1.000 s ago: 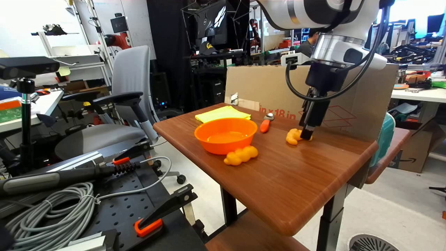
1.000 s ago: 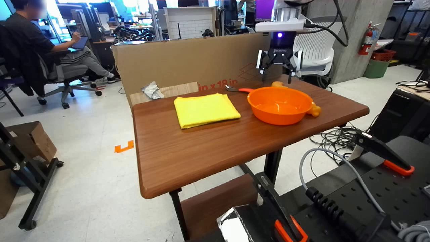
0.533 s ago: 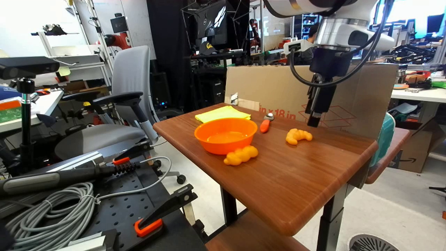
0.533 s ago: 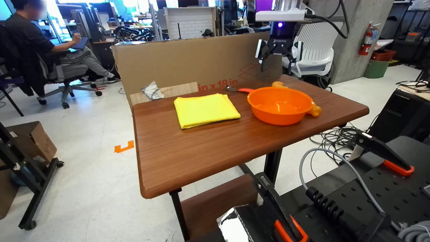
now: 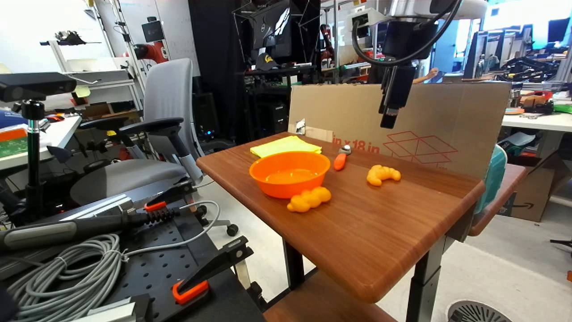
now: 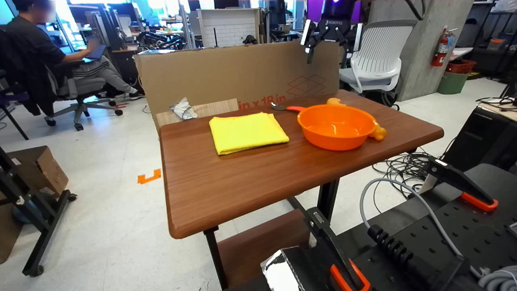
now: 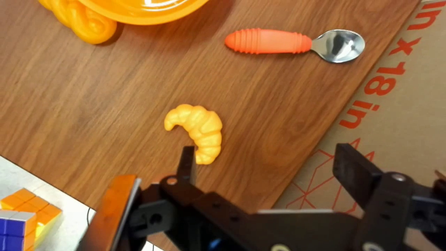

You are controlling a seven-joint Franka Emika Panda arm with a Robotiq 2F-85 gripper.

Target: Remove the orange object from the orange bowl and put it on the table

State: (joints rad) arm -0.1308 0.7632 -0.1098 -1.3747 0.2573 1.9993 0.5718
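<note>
The orange object (image 5: 383,175) is a small curved, lumpy piece lying on the reddish-brown table (image 5: 357,237). It shows whole in the wrist view (image 7: 205,130) but is mostly hidden behind the bowl in an exterior view (image 6: 334,101). The orange bowl (image 5: 290,174) stands on the table, with nothing seen inside it in both exterior views (image 6: 337,127). My gripper (image 6: 328,60) is open and empty, high above the table's back edge near the cardboard. In the wrist view its fingers (image 7: 266,150) are wide apart, the left tip overlapping the curved piece in the picture only.
A chunkier orange lump (image 5: 309,199) lies against the bowl. An orange-handled spoon (image 5: 342,157) lies behind the bowl, and a folded yellow cloth (image 6: 248,132) lies beside it. A tall cardboard sheet (image 6: 242,74) stands along the table's back edge.
My open gripper was down at the orange object a second ago. It has risen well above the table, leaving the object lying there. The bowl and other items have not moved.
</note>
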